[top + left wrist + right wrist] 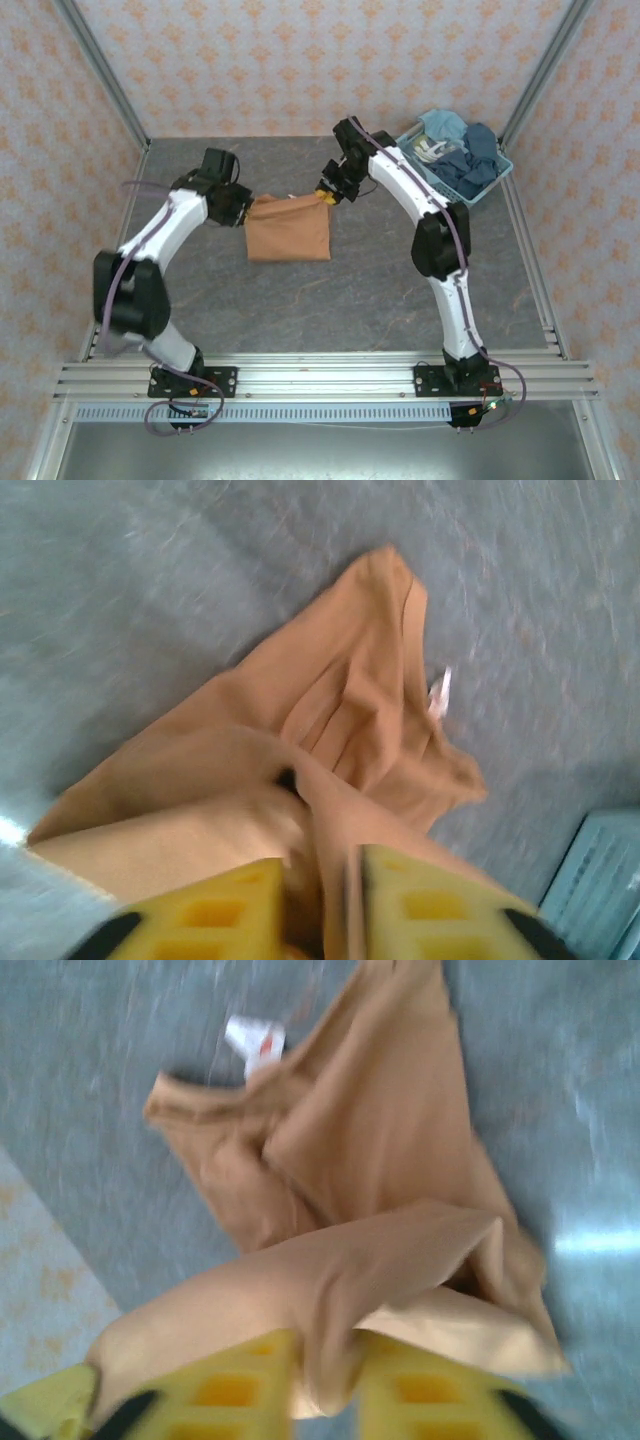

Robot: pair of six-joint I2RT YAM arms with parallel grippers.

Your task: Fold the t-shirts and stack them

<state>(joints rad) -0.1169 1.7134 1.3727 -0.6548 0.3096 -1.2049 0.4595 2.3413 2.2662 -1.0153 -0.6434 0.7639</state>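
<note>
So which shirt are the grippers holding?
The orange-tan t-shirt, held at its far edge by left gripper and right gripper; the blue clothes lie heaped in the basket.

White-shelled left arm (163,226) and right arm (402,186), black joints, purple cables, yellow latticed fingers (215,916), black bases (196,382) at seven and five o'clock.

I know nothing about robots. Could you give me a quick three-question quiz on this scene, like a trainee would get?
1. How many grippers are shut on the orange-tan t-shirt?
2. True or false: the t-shirt lies inside the pale blue basket.
3. Where does the basket stand? A) at the far right corner of the table B) between the arm bases C) at the near left corner
Key: 1) two: the left gripper and the right gripper each pinch its cloth; 2) false; 3) A.
</note>
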